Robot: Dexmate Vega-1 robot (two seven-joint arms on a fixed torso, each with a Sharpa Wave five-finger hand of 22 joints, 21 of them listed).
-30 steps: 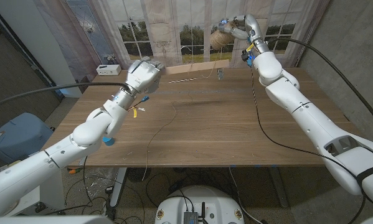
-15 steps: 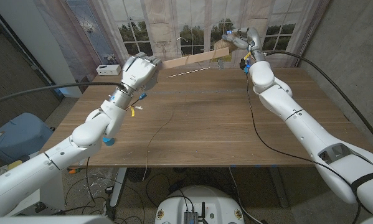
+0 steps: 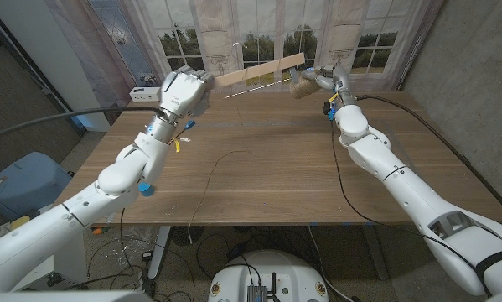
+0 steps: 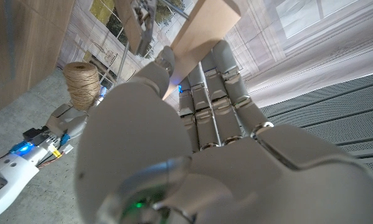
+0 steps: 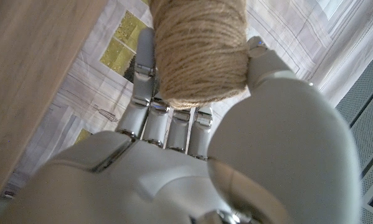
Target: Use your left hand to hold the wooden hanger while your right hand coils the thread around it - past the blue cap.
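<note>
The wooden surface (image 3: pixel 276 168) stands before a curtain (image 3: pixel 259 33) printed with windows and trees. A small white box (image 3: pixel 144 94) sits at the surface's far left corner. A blue bin (image 3: pixel 20 180) stands on the floor to the left, and cables (image 3: pixel 133 252) hang under the near edge.

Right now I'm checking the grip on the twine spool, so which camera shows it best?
The right wrist view: the twine spool looms close there, clasped by the right hand. The left wrist view shows it small and farther off. The head view shows it tiny beside the wooden hanger, mostly in plain sight.
</note>
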